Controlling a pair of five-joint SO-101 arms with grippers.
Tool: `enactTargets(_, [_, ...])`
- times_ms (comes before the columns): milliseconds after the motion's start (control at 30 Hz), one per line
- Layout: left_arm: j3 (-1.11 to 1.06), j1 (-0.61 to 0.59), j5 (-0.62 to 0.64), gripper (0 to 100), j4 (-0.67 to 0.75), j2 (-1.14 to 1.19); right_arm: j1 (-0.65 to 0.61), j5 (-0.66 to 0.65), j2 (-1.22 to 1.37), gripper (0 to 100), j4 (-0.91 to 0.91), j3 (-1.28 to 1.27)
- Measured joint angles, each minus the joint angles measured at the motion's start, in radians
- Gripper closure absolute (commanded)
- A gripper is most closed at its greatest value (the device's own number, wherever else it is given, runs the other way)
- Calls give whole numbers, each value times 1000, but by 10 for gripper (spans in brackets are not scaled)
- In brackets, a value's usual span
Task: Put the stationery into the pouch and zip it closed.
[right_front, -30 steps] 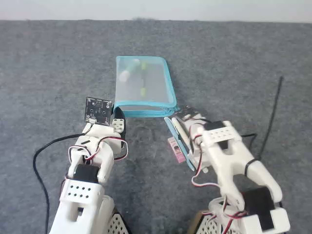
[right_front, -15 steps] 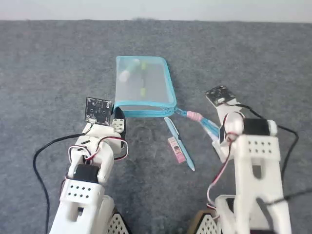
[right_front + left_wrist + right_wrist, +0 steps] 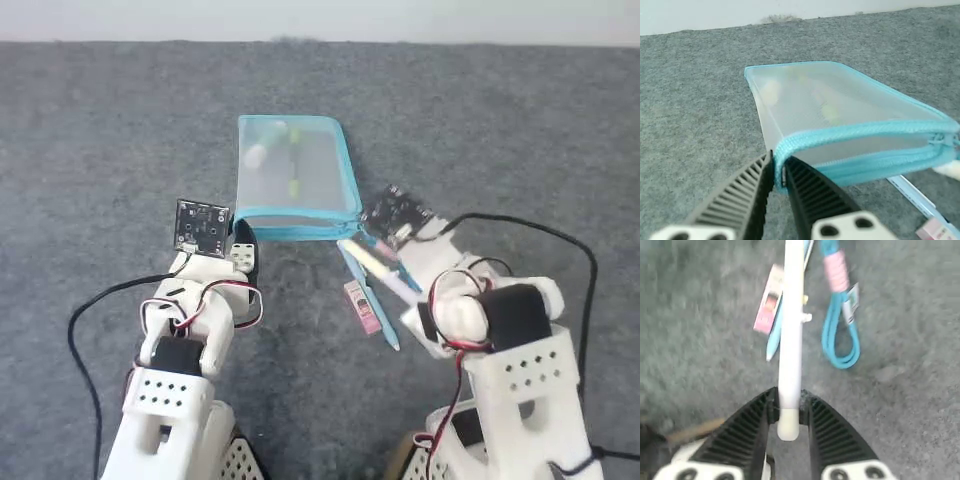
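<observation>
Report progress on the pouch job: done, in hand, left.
Done: some items already show through the pouch. In hand: the right gripper clamps a white pen; the left gripper pinches the pouch's edge. Left: the blue pen and pink eraser lie on the mat, then zipping.

Pouch pinched at one corner, low over the tabletop.
Translucent pouch [image 3: 840,105] with turquoise zip edging, near corner held up off grey, felt-like tabletop [image 3: 695,100]; pale yellow-green shapes dimly visible inside; left gripper [image 3: 777,164], black ribbed jaws closed on the near corner of the zip edge; light blue pen [image 3: 912,192] and small pink item [image 3: 936,231] on the tabletop just beside the zip side.
</observation>
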State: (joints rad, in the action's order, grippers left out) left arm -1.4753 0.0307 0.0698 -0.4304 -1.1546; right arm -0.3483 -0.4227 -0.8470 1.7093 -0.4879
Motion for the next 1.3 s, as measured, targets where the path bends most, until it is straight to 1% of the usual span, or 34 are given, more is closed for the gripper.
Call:
enactTargets(67, [0, 0, 0, 989, 0, 0, -6, 48, 38, 991, -15, 38])
enactTargets(133, [0, 0, 0, 989, 0, 0, -44, 80, 94, 991, -18, 74])
enactTargets(300, [0, 0, 0, 989, 0, 0, -114, 100, 224, 991, -21, 189])
enactTargets(500, [0, 0, 0, 989, 0, 0, -123, 100, 235, 991, 44, 367])
enactTargets(633, [0, 0, 0, 989, 0, 0, -123, 101, 233, 991, 44, 394])
enactTargets(833, [0, 0, 0, 989, 0, 0, -255, 100, 224, 991, 44, 400])
enactTargets(900, [0, 0, 0, 989, 0, 0, -281, 100, 201, 991, 44, 431])
enactTargets(1033, [0, 0, 0, 989, 0, 0, -285, 100, 152, 991, 46, 496])
enactTargets(1200, [0, 0, 0, 989, 0, 0, -252, 120, 140, 991, 46, 503])
enactTargets(1300, [0, 0, 0, 989, 0, 0, -252, 123, 140, 991, 41, 503])
